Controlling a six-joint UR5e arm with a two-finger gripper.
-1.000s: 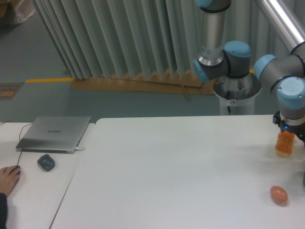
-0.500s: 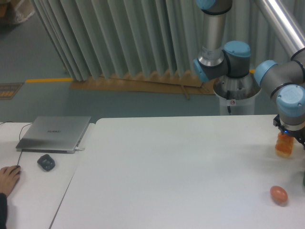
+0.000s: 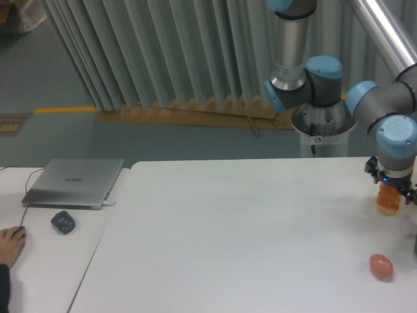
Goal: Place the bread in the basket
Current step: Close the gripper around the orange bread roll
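Note:
The bread (image 3: 389, 199), a small golden-orange loaf with a paler base, lies on the white table (image 3: 247, 235) at the far right. My gripper (image 3: 390, 191) points down at a slant over it and is open. The basket is out of view. A smooth reddish-orange egg-shaped object (image 3: 381, 266) lies on the table nearer the front, below the bread.
A closed silver laptop (image 3: 75, 182) and a dark mouse (image 3: 62, 222) lie on the adjoining left table, with a person's hand (image 3: 10, 244) at its left edge. A dark object (image 3: 415, 243) peeks in at the right edge. The arm's white base (image 3: 322, 134) stands behind the table.
The gripper has shifted a little to the left. The egg-shaped object has not moved.

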